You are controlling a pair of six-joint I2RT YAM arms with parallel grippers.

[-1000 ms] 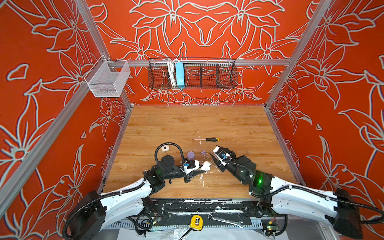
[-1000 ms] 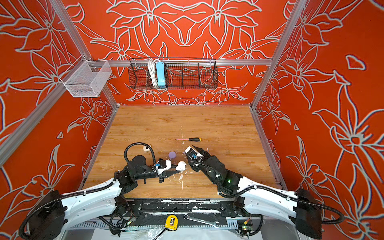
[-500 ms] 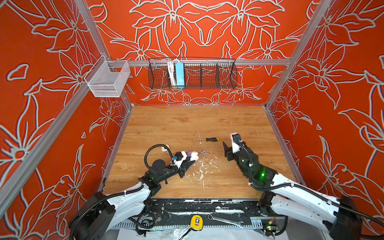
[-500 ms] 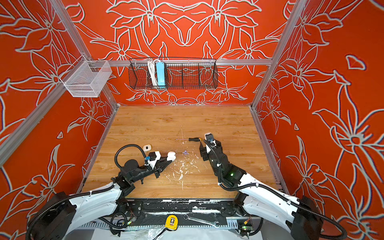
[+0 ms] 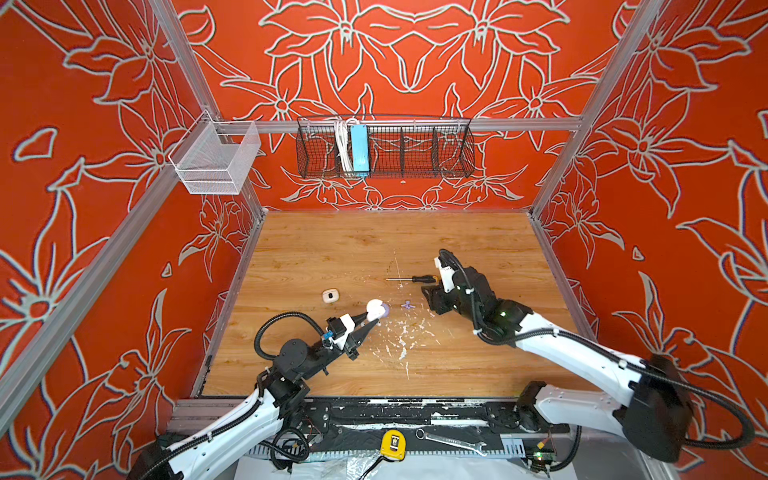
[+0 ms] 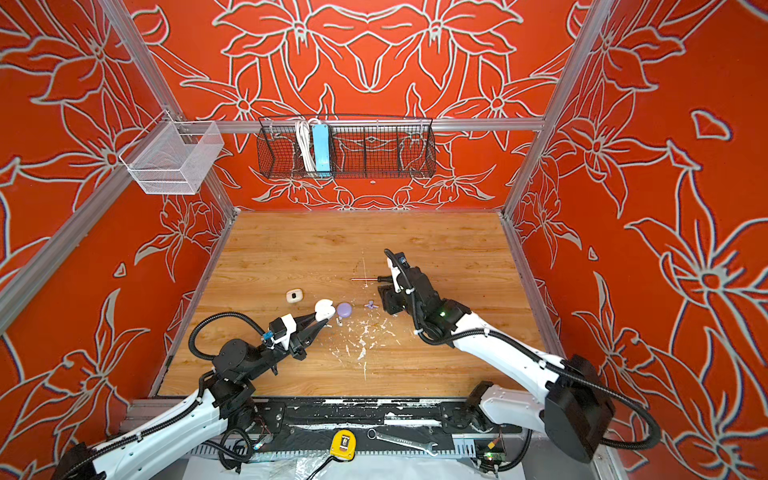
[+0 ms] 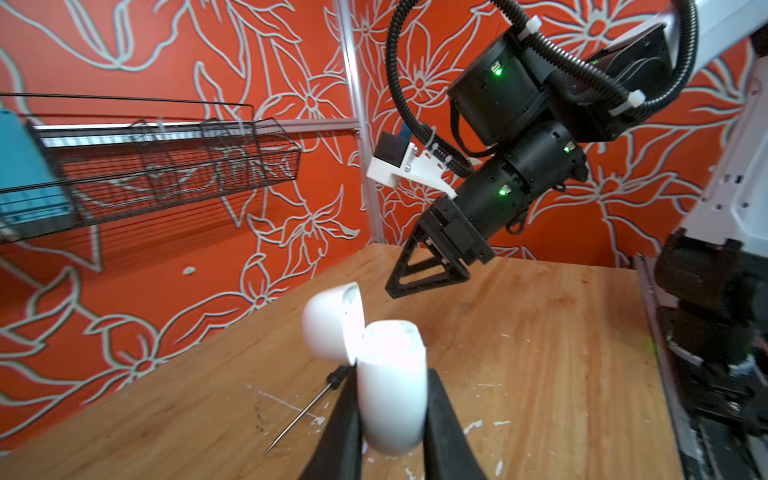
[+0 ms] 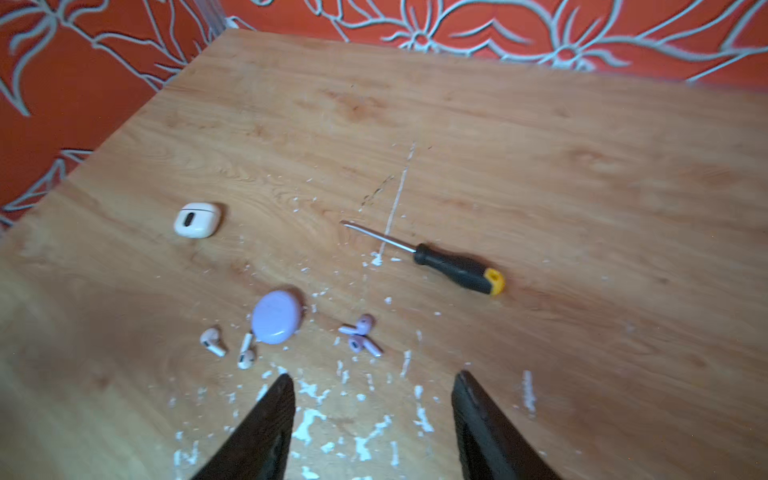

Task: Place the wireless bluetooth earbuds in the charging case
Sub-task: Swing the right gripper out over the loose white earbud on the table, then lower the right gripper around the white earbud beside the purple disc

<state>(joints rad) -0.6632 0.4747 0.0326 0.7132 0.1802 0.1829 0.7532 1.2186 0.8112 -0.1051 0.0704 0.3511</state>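
Left wrist view, left jaws: left gripper (image 7: 390, 376) is clamped tight on the white charging case (image 7: 392, 399); one finger sits on each flank; I read the case as raised off the table (image 7: 561, 353)
Case lid: lid (image 7: 332, 324) is swung open on its hinge; the mouth of the case faces the right arm
Right jaws: right gripper (image 8: 374, 376) has its fingers spread wide with nothing between them; it hangs above the paint flecks (image 8: 307, 419) on the boards
Lilac earbuds: lilac earbuds (image 8: 361, 324) lie loose as a pair on the table, touching each other; they are near the right jaws' tips
Lilac case: lilac case (image 8: 276, 316) is closed and flat on the wood; it sits between the lilac pair and the white pair
White earbuds: white earbuds (image 8: 212, 343) lie loose on the table, none in the held case that I can see; the second one (image 8: 246, 354) has its stem up against the lilac case's edge
Top view check: the held case (image 5: 375, 307) sits just beside the lilac case (image 6: 344, 308)
Farther out: small white case (image 8: 196, 219) is closed, well apart toward the left wall; screwdriver (image 8: 457, 268) lies beyond the lilac pair
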